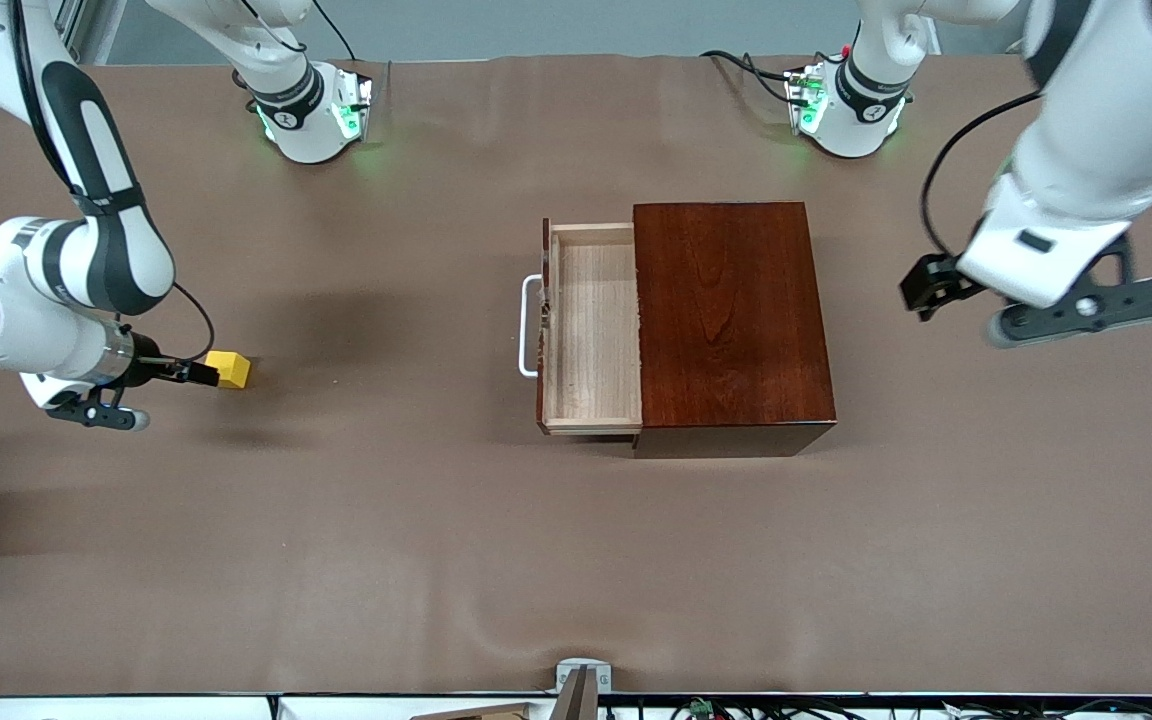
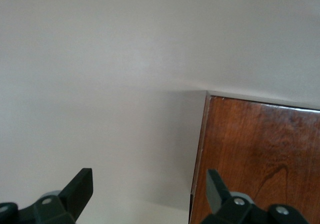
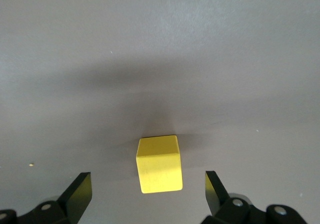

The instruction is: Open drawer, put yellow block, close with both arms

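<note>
The drawer (image 1: 591, 335) stands pulled out of the dark reddish-brown box (image 1: 731, 320), its white handle (image 1: 529, 325) toward the right arm's end; the pale tray holds nothing. The yellow block (image 1: 232, 369) (image 3: 159, 164) rests on the table toward the right arm's end. My right gripper (image 1: 198, 373) (image 3: 148, 191) is still above the block, open, with the cube ahead of its fingertips and untouched. My left gripper (image 1: 924, 290) (image 2: 150, 189) hangs open and empty over the table beside the box (image 2: 260, 159), at the left arm's end.
Brown cloth covers the table (image 1: 436, 550). The two arm bases (image 1: 311, 115) (image 1: 846, 105) stand along the table edge farthest from the front camera. A small grey bracket (image 1: 582, 680) sits at the nearest edge.
</note>
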Controlling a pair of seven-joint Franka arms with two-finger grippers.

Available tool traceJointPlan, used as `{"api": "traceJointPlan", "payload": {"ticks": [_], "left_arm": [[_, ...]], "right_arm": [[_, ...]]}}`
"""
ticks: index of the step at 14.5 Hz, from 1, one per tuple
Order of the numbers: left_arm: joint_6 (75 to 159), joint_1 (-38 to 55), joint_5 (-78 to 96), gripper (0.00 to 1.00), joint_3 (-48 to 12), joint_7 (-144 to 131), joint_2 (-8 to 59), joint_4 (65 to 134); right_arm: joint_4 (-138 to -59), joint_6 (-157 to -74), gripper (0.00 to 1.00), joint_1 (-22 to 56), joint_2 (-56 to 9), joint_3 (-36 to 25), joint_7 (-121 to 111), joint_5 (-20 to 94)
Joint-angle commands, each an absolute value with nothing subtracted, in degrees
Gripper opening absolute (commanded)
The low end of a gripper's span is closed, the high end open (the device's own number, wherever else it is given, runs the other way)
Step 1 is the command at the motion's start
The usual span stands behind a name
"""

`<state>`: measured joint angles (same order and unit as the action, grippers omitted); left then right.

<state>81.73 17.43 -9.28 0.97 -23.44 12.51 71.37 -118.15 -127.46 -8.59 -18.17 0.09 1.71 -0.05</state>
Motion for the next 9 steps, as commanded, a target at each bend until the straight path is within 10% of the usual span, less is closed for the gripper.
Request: {"api": "traceJointPlan", "payload": {"ticks": [1,9], "left_arm": [[81.9,13.8,-7.7,1.00,0.3,-21.0,5.8,79.0],[85.6,10.6,-7.0,1.00,2.4,-11.5,-0.2,85.8]], "right_arm": [[-119.5,-129.5,1.00,-9.8,-19.1,1.0,1.4,-0.5],[-126.2,-140.7,1.00,-9.8,-20.7,1.0,1.4,-0.5]]}}
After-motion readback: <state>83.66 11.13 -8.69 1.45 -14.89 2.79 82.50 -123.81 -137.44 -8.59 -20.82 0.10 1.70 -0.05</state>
